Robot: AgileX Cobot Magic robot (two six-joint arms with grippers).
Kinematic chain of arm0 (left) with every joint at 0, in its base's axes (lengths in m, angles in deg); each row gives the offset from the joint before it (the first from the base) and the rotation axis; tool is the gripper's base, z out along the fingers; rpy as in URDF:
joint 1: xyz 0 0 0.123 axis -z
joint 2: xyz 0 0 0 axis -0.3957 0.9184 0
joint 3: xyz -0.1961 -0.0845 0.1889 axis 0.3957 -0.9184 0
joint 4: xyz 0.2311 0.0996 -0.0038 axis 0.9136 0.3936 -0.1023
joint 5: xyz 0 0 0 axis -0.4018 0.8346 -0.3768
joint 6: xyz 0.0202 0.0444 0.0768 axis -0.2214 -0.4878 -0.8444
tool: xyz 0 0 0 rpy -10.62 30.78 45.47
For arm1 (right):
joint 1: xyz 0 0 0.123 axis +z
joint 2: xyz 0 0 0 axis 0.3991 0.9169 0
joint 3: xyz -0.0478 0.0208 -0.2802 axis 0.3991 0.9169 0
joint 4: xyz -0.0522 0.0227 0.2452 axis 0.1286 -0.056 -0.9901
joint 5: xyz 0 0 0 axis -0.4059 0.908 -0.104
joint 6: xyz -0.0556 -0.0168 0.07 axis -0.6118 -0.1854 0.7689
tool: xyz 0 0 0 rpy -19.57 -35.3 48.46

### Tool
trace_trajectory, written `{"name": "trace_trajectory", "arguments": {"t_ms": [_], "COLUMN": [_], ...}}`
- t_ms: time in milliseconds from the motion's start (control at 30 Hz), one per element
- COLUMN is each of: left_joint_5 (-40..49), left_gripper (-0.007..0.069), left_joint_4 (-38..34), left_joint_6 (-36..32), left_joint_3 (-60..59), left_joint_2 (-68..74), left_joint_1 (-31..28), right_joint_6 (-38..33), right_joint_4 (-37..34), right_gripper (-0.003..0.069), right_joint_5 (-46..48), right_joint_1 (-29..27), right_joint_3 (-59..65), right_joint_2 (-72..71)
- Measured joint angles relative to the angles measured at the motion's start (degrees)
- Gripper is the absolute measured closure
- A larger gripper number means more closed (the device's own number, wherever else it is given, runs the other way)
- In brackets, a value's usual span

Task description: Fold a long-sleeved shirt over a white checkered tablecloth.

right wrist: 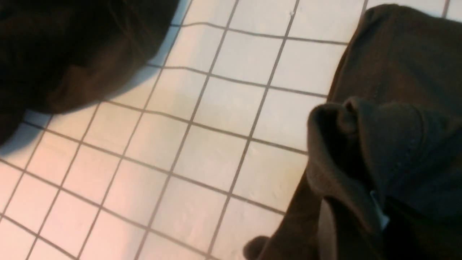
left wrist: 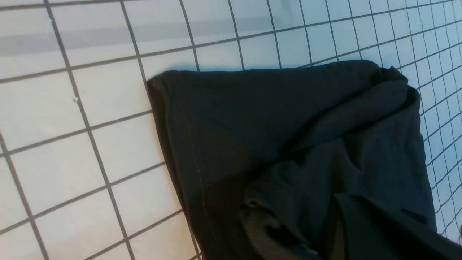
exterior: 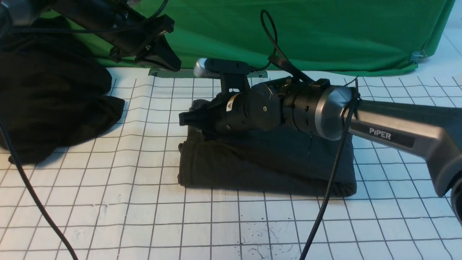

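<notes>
The long-sleeved shirt [exterior: 267, 166] lies folded into a dark charcoal rectangle in the middle of the white checkered tablecloth [exterior: 108, 202]. My right arm reaches across it from the right. The right gripper [exterior: 186, 119] is at the shirt's far left corner. In the right wrist view a raised fold of the shirt [right wrist: 335, 144], with a bit of white label, sits at the right gripper [right wrist: 364, 224]; the dark picture hides how the jaws stand. My left gripper [exterior: 169, 61] hangs shut and empty above the table's far edge. Its wrist view shows the shirt's stitched corner [left wrist: 223, 119] on the tablecloth [left wrist: 72, 144].
A black shapeless heap of cloth [exterior: 47, 101] lies at the left, also seen as the black heap [right wrist: 65, 47] in the right wrist view. A green cloth [exterior: 325, 32] hangs along the back. The right arm's cable [exterior: 325, 202] droops over the shirt's near right corner.
</notes>
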Motion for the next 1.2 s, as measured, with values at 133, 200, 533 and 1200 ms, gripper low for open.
{"name": "trace_trajectory", "arguments": {"t_ms": [133, 200, 533, 1200], "left_joint_5": [0.00, 0.00, 0.00, -3.33], "left_gripper": [0.0623, 0.0622, 0.0622, 0.0622], "left_joint_4": [0.00, 0.00, 0.00, 9.29], "left_joint_6": [-0.07, -0.07, 0.73, -2.43], "left_joint_3": [0.00, 0.00, 0.00, -26.00], "left_joint_2": [0.00, 0.00, 0.00, -4.22], "left_joint_1": [0.00, 0.00, 0.00, 9.50], "right_joint_6": [0.07, 0.07, -12.90, -13.95], "right_joint_4": [-0.05, -0.04, -0.16, 10.74], "right_gripper": [0.0393, 0.0304, 0.0284, 0.0652], "right_joint_5": [-0.15, 1.27, 25.25, 31.80], "right_joint_1": [0.00, 0.00, -4.89, -16.64], "right_joint_3": [0.00, 0.00, 0.00, 22.17], "right_joint_2": [-0.60, -1.95, -18.42, -19.60]}}
